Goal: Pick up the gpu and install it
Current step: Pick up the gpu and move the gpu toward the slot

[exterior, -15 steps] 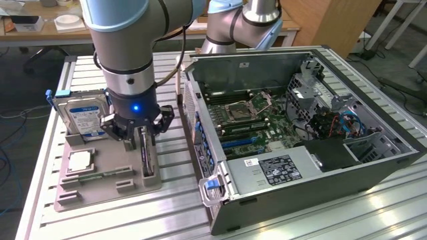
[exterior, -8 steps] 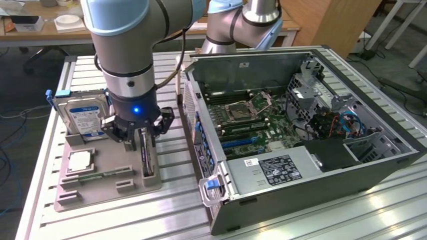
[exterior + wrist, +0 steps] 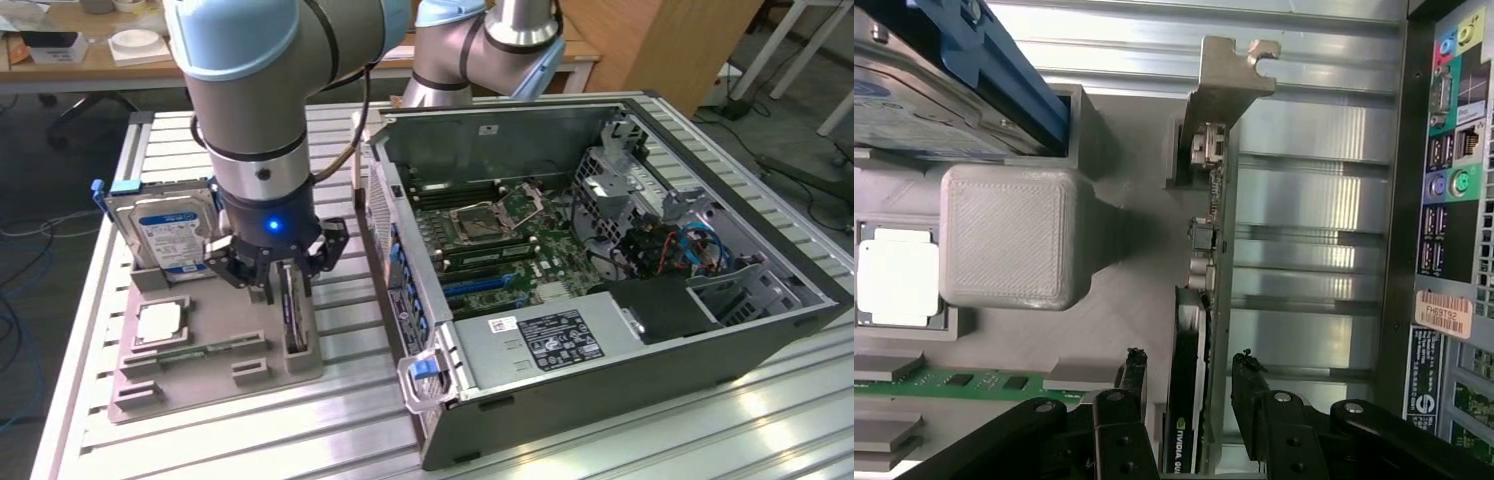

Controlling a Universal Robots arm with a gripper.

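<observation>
Gripper [image 3: 284, 284] poised over the gpu [image 3: 296, 328], jaws spread wide, one finger [image 3: 1246, 388] on each side of the card and clear of it. The gpu stands on edge in a slot of the grey tray [image 3: 200, 392], at the exterior view's left of the open case [image 3: 627, 335], near the hard drive [image 3: 167, 235].

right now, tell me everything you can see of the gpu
The gpu is a thin black circuit card with a silvery metal bracket at one end and a printed logo on its casing. It stands upright on its edge in a slot of the grey tray, beside the open computer case. The open fingers straddle it, one on each side, with a gap showing on both sides; it is not yet gripped.
</observation>
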